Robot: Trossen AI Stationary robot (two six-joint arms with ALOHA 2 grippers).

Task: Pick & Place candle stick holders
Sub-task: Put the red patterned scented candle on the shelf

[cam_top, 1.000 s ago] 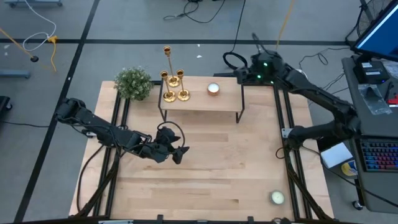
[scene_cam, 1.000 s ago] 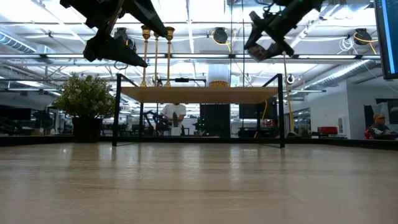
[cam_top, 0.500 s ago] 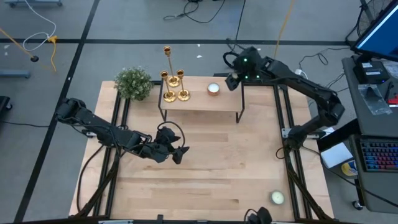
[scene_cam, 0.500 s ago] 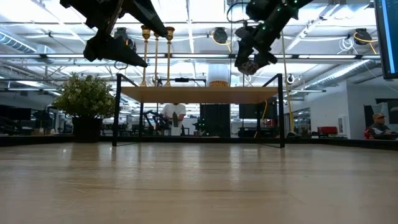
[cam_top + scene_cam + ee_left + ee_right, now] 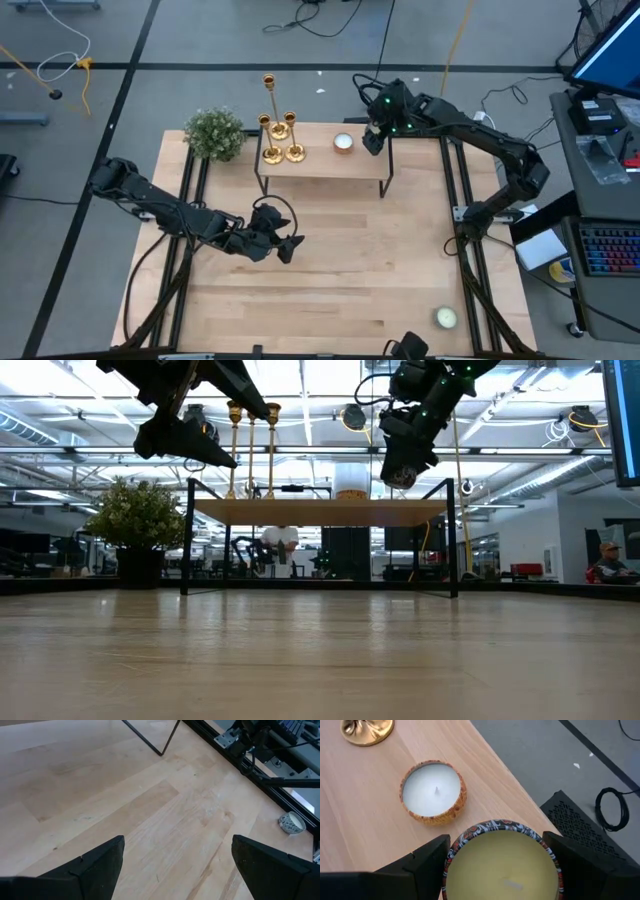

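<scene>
Your right gripper point(image 5: 501, 870) has swung in over the small raised wooden shelf point(image 5: 320, 160), fingers spread around a pale-yellow candle in a patterned tin point(image 5: 502, 862). Nearer you, the left gripper point(image 5: 287, 246) hangs open and empty. Three shiny gold candlesticks point(image 5: 280, 135) stand on the shelf's far left.

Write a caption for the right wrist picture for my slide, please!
Right gripper holds a patterned tin of pale-yellow candle above the wooden shelf, beside a white candle.

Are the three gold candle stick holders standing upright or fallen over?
Upright. In the low view the candle stick holders rise straight from the small raised table; from above, their round bases sit flat on it.
</scene>
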